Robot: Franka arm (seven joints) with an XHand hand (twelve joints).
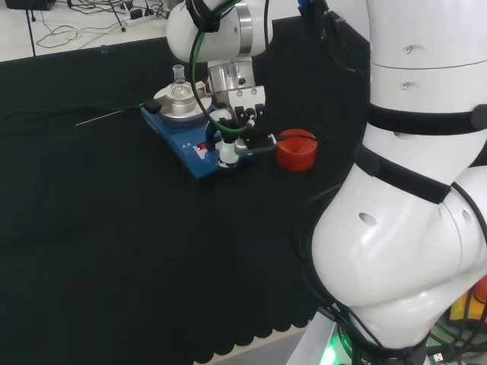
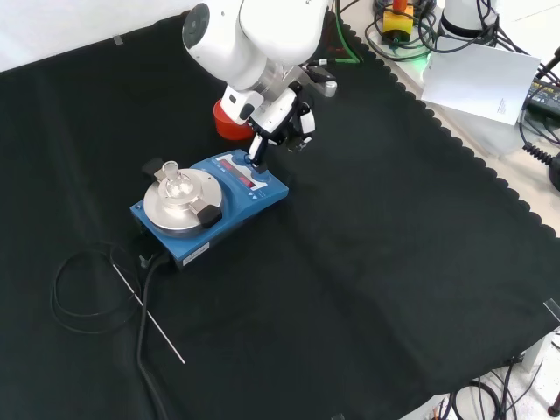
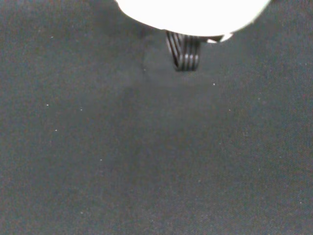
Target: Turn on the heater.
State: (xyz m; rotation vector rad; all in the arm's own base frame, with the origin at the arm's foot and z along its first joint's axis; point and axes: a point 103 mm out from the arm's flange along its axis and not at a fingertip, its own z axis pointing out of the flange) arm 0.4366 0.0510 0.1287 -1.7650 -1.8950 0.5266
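The blue heater stands on the black cloth with a round silver plate on top. A small clear glass flask sits on that plate. The hand hovers over the heater's control panel. One straight finger points down onto the panel beside its red marking; I cannot tell whether the tip touches. In the wrist view a blurred white part of the hand shows above bare black cloth.
A red ribbed ring stand stands close beside the heater, next to the hand. A thin metal rod and a looped black cable lie on the heater's other side. The cloth's scalloped edge runs down the front view's right.
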